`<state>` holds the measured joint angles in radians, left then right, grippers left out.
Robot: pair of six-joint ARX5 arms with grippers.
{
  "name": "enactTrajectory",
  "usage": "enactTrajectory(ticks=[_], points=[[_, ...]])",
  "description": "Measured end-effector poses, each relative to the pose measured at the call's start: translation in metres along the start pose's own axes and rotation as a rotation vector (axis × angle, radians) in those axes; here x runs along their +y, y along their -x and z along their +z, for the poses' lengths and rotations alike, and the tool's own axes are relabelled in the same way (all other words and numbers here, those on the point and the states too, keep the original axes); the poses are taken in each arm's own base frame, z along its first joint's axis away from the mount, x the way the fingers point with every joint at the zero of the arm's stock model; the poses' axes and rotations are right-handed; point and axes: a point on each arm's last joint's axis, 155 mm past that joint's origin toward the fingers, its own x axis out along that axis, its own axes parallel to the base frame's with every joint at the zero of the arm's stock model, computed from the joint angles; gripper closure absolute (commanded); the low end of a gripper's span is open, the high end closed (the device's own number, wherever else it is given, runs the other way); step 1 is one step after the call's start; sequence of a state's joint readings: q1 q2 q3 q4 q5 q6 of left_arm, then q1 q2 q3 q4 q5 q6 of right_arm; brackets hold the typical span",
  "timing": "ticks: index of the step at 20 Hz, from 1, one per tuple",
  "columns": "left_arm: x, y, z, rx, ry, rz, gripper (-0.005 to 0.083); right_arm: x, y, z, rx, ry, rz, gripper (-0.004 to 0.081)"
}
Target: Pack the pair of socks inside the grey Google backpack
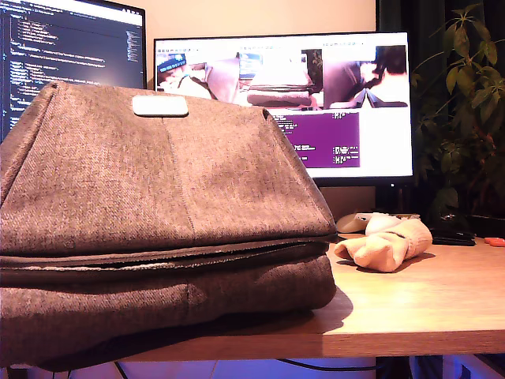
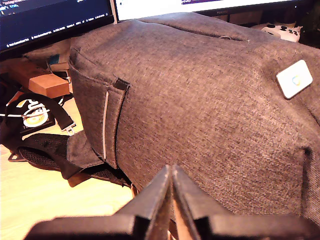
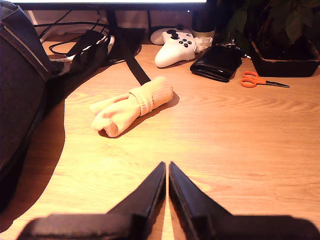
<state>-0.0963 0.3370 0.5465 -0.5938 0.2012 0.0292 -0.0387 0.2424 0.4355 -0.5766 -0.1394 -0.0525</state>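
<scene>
Both end effectors closed and empty: the pair of socks [image 3: 131, 105] lies on the worktop [image 3: 225, 145] beside the grey Google backpack [image 1: 158, 213] (opening barely parted), so insertion may snag.

Grey backpack [image 1: 158, 197] flat (barely open), cream socks [image 1: 388, 243] beside it

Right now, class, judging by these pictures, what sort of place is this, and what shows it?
Probably a home office desk: two lit computer monitors, one showing code, stand behind a pale wooden desktop holding a white game controller and orange-handled scissors.
</scene>
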Motion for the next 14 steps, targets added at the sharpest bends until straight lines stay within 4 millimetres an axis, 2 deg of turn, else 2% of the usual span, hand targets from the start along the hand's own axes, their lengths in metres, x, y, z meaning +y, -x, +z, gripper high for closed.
enactTrajectory(ticks=[3,6,8,11,14], points=[[-0.007,0.0,-0.009,0.034,0.009,-0.038,0.0797,0.002,0.0,-0.009,0.034,-0.005,0.012,0.0783],[-0.007,0.0,-0.008,0.032,0.009,-0.038,0.0797,0.003,0.0,-0.008,0.032,-0.006,0.018,0.0782],[-0.011,0.0,-0.008,0.031,0.009,-0.06,0.0797,0.015,0.001,-0.001,0.004,-0.028,0.079,0.0782],[-0.036,0.004,-0.003,0.012,0.006,-0.195,0.0797,0.04,0.004,0.01,-0.037,-0.047,0.223,0.0782],[-0.065,0.011,-0.001,0.0,-0.01,-0.351,0.0797,0.067,0.002,0.003,0.018,-0.043,0.361,0.0782]])
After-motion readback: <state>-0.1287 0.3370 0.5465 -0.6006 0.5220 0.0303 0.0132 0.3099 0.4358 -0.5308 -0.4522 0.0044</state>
